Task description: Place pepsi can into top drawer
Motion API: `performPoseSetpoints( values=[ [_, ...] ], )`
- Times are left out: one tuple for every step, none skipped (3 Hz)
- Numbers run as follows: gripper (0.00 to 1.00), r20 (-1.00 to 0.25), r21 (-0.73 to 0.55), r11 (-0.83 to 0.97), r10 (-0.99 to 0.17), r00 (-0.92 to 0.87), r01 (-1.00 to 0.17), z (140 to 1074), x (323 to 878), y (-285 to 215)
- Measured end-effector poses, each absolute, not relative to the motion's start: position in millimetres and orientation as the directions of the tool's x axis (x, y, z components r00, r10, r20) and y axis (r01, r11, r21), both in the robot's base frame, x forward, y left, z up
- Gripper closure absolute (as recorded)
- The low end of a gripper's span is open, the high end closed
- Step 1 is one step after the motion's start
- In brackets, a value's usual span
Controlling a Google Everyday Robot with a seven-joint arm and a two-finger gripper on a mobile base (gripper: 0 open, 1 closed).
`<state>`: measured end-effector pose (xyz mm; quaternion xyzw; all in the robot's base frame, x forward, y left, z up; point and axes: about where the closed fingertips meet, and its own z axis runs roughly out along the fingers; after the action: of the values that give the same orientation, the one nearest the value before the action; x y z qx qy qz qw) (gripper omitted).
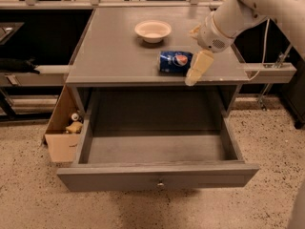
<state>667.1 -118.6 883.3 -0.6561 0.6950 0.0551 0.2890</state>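
While the top drawer (119,176) is standing open, the pepsi can (174,61) is lying on the tabletop (114,51) with the spread, empty gripper (193,56) hovering at its 3 o'clock, pickup pending.

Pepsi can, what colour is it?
Blue pepsi can, shown in camera view; gripper close beside it.

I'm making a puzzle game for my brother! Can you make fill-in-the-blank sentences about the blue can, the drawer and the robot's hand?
1. The pepsi can lies on its ____ on the tabletop.
2. The top drawer below is pulled ____.
3. The end effector hovers over the tabletop's front edge, right beside the ____.

Missing words: side; open; can
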Motion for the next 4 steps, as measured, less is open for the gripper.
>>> performPoseSetpoints(
  values=[
    [0.03, -0.497, -0.259, 0.146, -0.868, 0.002, -0.955, 854.9, 695.9, -107.5],
    [0.26, -0.503, -0.236, 0.145, -0.864, -0.007, -0.961, 839.6, 708.2, -101.0],
    [0.57, -0.507, -0.237, 0.128, -0.862, 0.011, -0.963, 834.9, 713.5, -94.9],
    [0.8, -0.502, -0.275, 0.074, -0.861, 0.078, -0.959, 855.5, 696.8, -82.9]
  ],
)
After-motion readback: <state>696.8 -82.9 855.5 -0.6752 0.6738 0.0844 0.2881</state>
